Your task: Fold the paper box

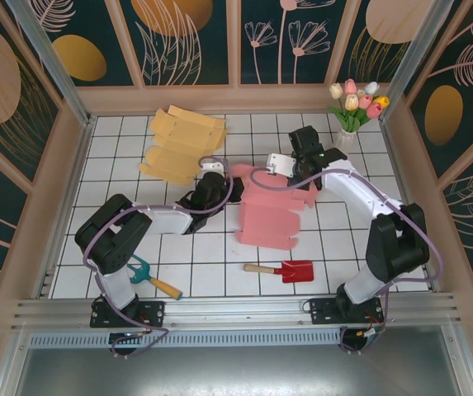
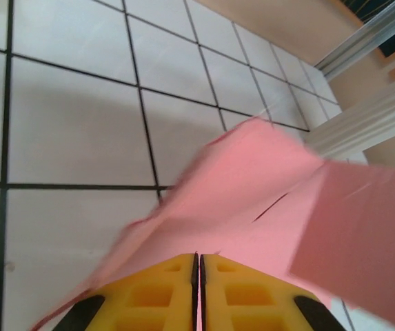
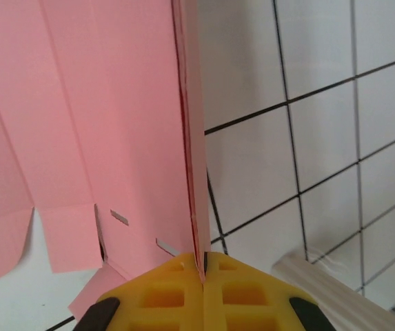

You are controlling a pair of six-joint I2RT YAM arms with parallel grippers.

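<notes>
We see the pink box (image 1: pixel 269 216) lying half-folded at the centre of the table (image 1: pixel 112 165). Our left gripper (image 2: pixel 198 261) pinches its edge at 10 o'clock, and our right gripper (image 3: pixel 204 261) pinches an upright flap at 1 o'clock.

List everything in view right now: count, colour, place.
pink paper box: 1, pink, unfolded sheet, mid-table between the arms
cardboard sheet: 1, yellow-orange, flat, far left of table
toy shovel: 1, red with wooden handle, near edge, in front of the pink sheet
toy trowel: 1, teal with wooden handle, near left, beside the left arm's base
tulips: 1 bunch, pink, white and yellow, far right corner
table: 1, white tiles, dark grid
left gripper: 1, yellow fingers, shut on the pink sheet
right gripper: 1, yellow fingers, shut on a raised pink flap
</notes>
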